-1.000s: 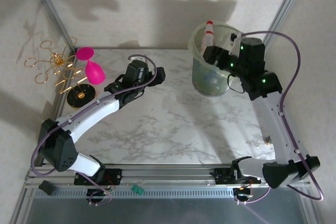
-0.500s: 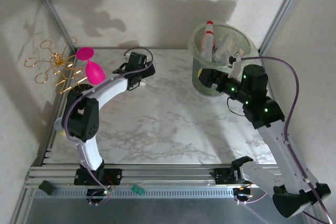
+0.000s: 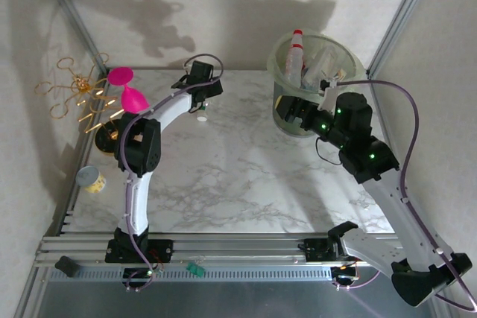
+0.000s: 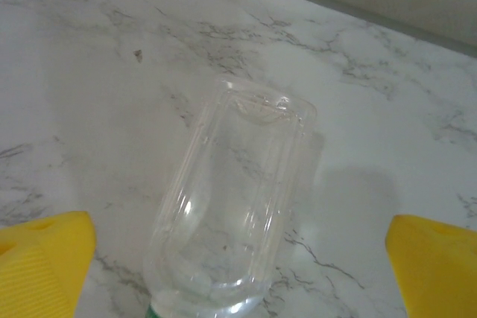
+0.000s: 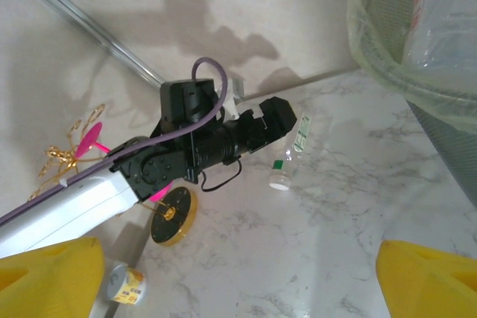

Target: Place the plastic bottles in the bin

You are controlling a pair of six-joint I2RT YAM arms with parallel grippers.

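A clear plastic bottle with a green label and white cap lies on the marble near the back edge. My left gripper hangs over it, open, one yellow finger on each side and apart from it; it is also seen from above. The pale-green bin stands at the back right and holds several bottles, one red-capped. My right gripper is beside the bin's left wall, open, with nothing between its fingers.
A pink goblet and a gold wire stand with a round black base stand at the back left. A small yellow-labelled cup lies by the left edge. The bin rim is close on the right.
My left arm has swung toward the back edge and now hangs over the lying bottle. My right gripper moved from over the bin's rim to its front left and opened wider.
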